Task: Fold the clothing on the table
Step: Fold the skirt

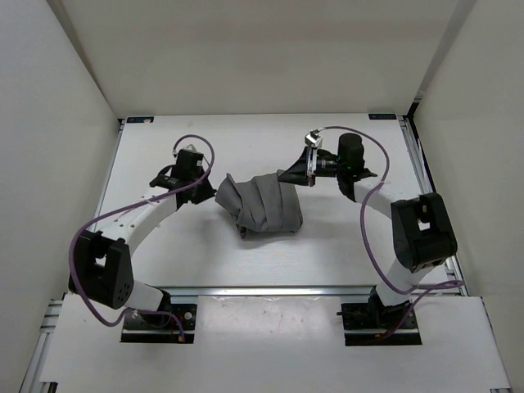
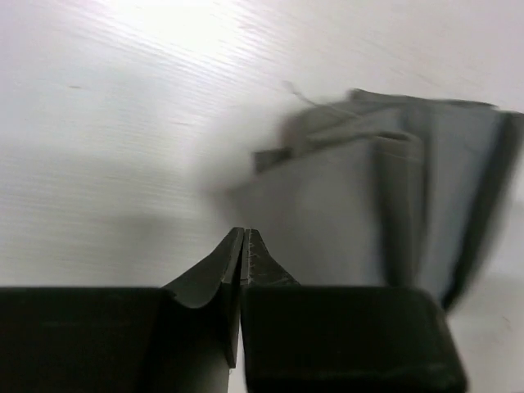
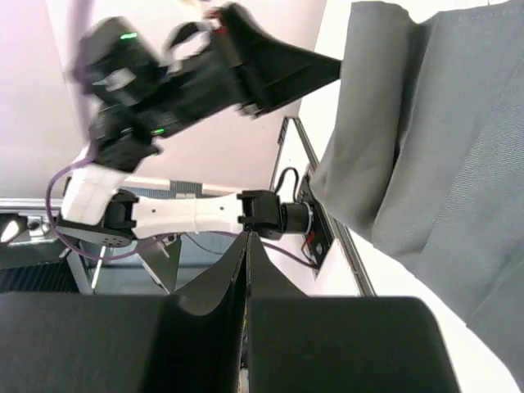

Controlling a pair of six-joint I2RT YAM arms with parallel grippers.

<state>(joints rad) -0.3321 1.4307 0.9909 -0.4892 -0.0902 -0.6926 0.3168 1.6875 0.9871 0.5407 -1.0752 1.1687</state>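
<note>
Both grippers have their fingers pressed together. In its own wrist view the left gripper (image 2: 246,243) shows two dark fingers meeting along a thin seam, with nothing seen between them. The right gripper (image 3: 246,244) looks the same in its wrist view: tips flush against each other and no cloth caught there.

From above, the left gripper points toward the left edge of the clothing (image 1: 262,205), right at that edge; whether it touches is hard to tell from there. In the right wrist view its tip appears to meet the fabric's border. The right gripper points left at the garment's upper right corner, held well above it.

The clothing is a dark grey bunched heap with long folds across it. It lies near the middle of the table (image 1: 327,254), between the two grippers. In the left wrist view the fabric is blurred and sits beyond the fingertips, to their right.

Purple cables (image 1: 372,246) loop along both arms, and white walls (image 1: 57,123) surround the table.
</note>
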